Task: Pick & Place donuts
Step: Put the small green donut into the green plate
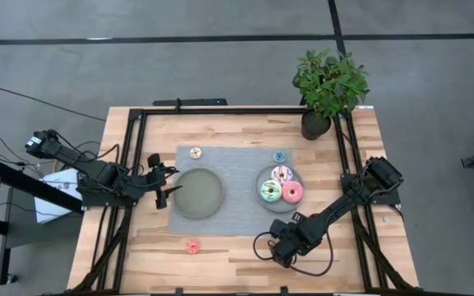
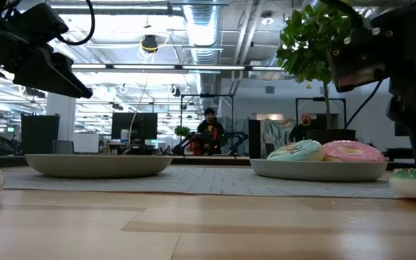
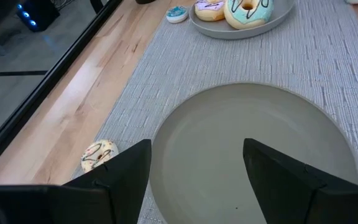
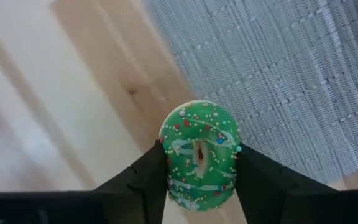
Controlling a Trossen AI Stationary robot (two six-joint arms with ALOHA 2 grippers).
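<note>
A small green sprinkled donut (image 4: 199,152) lies on the wood just off the grey mat's (image 1: 237,220) near edge, and my right gripper (image 4: 201,158) is closing on it; in the high view that gripper (image 1: 285,245) hides it. Pink (image 1: 293,192), mint-green (image 1: 270,192) and white donuts lie on the right plate (image 1: 280,205). Small donuts lie flat: blue (image 1: 280,156) and tan (image 1: 196,153) on the mat's far edge, red (image 1: 192,246) on the wood near the front. My left gripper (image 3: 197,155) hangs open above the empty plate's (image 1: 197,193) left rim. My right gripper is about to pinch the green donut's outer rim (image 4: 166,149) between its two fingers, one on each opposite side. The fingers come from above, pointing down. The donut lies flat, hole up; in the low view its underside (image 2: 412,193) looks to rest on the table.
A potted plant (image 1: 329,82) stands at the table's far right corner. A black frame (image 1: 130,164) runs along the table's sides. Bare wood lies along the near edge between the red donut and my right gripper.
</note>
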